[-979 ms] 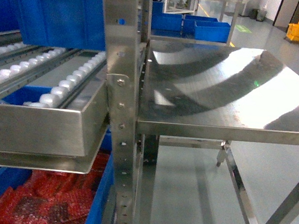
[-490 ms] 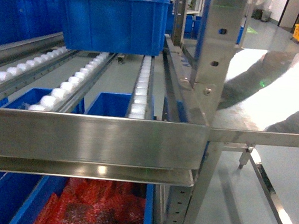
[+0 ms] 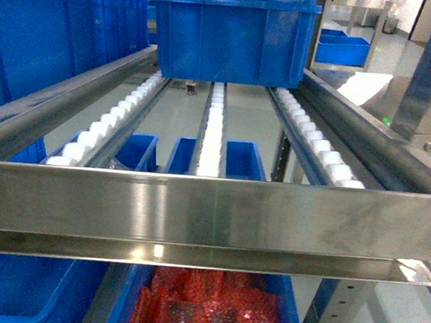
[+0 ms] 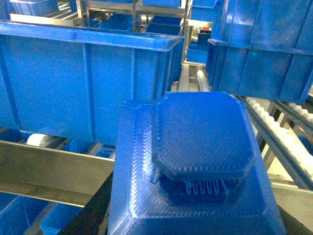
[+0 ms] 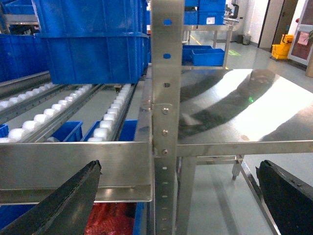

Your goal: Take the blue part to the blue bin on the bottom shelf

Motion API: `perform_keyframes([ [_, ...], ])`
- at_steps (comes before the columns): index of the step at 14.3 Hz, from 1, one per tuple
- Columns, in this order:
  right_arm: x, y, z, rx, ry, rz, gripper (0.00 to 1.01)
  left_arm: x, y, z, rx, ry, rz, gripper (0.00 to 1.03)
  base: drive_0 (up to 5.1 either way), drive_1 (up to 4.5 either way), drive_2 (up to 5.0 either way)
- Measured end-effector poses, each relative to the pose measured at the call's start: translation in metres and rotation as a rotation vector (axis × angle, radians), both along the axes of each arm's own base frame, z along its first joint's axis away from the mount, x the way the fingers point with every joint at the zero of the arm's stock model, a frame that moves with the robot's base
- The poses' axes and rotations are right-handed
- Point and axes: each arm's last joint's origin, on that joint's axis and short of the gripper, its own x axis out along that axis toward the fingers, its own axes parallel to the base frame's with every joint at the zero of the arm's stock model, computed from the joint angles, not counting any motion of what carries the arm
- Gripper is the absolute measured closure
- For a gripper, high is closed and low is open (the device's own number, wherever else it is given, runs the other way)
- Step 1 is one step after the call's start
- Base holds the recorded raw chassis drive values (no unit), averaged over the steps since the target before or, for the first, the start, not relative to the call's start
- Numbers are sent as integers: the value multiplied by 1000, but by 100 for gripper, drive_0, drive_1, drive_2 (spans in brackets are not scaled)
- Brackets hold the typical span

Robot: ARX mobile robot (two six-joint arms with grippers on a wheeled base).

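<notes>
The blue part (image 4: 195,161), a chunky dark-blue ribbed piece, fills the lower left wrist view. My left gripper (image 4: 195,220) is shut on it, and a black finger (image 4: 93,210) shows at its left side. Beyond it a blue bin (image 4: 73,83) sits on the shelf's roller tracks (image 4: 283,132). In the head view the steel shelf (image 3: 211,207) with white roller lanes (image 3: 213,131) runs back to a blue bin (image 3: 235,34); neither gripper shows there. My right gripper (image 5: 181,196) is open with nothing in it, and its black fingers (image 5: 63,205) straddle a rack post (image 5: 166,122).
Large blue bins (image 3: 60,32) line the left of the rack. Under the front rail lies a blue bin of red wrapped items (image 3: 208,313). A shiny steel table top (image 5: 244,103) adjoins the rack on the right. A yellow mop bucket (image 5: 282,46) stands far back.
The head view has swung left along the rack. The post and steel table slid off to the right, and the roller lanes and back blue bin now sit in the centre.
</notes>
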Motion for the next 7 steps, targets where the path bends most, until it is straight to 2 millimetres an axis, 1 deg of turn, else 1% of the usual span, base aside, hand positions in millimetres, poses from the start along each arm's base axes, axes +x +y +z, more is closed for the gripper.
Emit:
perform_keyframes([
  [7,0,0,0,0,2,0,3,0,0,0,1,2,0,60,-495,250,250],
])
